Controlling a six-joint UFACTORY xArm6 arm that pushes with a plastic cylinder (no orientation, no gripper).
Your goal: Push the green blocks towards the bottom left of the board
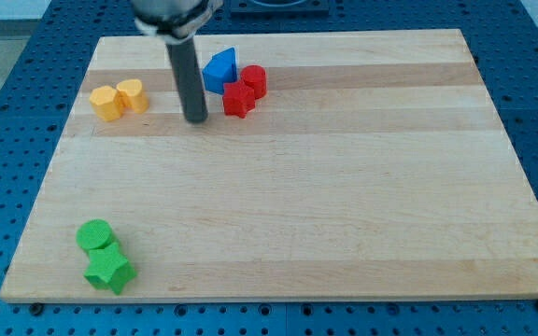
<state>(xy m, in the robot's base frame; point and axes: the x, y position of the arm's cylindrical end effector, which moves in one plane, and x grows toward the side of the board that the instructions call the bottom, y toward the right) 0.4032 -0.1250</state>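
1. The dark rod's tip (pixel 195 119) rests on the wooden board (pixel 344 187) near the view's top; the rod has no fingers.
2. Just right: blue block (pixel 219 70), red cylinder (pixel 254 81), red star block (pixel 238 99).
3. Left: two yellow blocks (pixel 120 99).
4. Green cylinder (pixel 93 235) touches green star block (pixel 109 271) at bottom left.

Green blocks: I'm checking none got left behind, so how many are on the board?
2, touching, at the board's bottom left: a green round block and a green star-shaped block just below it. None looks hidden.

single view, high and angled down, whole wooden board (pixel 344 187) in frame
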